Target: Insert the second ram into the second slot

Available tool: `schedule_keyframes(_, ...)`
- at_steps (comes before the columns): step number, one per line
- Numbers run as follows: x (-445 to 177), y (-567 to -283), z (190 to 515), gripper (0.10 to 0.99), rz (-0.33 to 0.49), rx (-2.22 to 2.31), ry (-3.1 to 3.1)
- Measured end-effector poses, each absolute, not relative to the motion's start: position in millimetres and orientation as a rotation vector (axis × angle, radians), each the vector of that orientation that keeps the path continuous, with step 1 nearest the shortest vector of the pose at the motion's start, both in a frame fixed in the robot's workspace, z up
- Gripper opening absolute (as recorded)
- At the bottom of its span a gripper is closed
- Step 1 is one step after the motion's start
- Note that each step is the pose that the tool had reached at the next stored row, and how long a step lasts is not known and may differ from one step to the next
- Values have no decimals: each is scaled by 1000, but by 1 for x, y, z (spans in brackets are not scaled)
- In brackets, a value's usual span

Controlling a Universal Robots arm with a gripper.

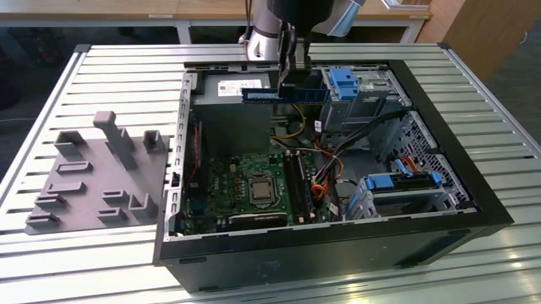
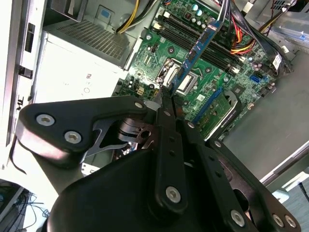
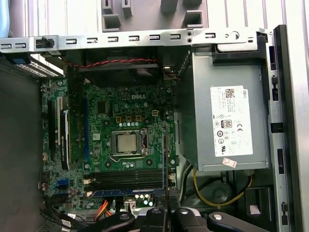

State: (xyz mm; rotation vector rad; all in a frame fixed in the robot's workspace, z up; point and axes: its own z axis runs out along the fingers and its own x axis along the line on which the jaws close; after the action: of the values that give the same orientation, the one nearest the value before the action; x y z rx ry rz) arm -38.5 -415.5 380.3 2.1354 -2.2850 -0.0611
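**Gripper** (image 1: 292,87): closed on the ram (image 1: 285,95), pinching it near mid-length, and hanging above the open case (image 1: 439,158).

**Ram:** blue stick, held level and on edge, raised clear of the motherboard (image 1: 245,183) and touching only the fingers. In the second wrist view the ram (image 2: 200,43) juts out from the gripper (image 2: 166,99) over the board. In the first wrist view it is edge-on, a thin blue line (image 3: 164,154).

**Slots** (image 3: 128,176): dark parallel rows beside the CPU socket (image 3: 126,143). A blue strip (image 3: 128,192) along the row's outer side may be a seated stick, but this is hard to tell.

**Case:** lies open side up on the slatted table (image 1: 127,69), with the power supply (image 1: 232,88) inside.

**Fixture** (image 1: 93,177): grey, on the table at the exterior view's left, just beside the case.
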Motion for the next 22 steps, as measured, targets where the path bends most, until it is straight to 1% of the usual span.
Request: schedule_keyframes(22,-39,-416,380,133,-61,2095,-2323)
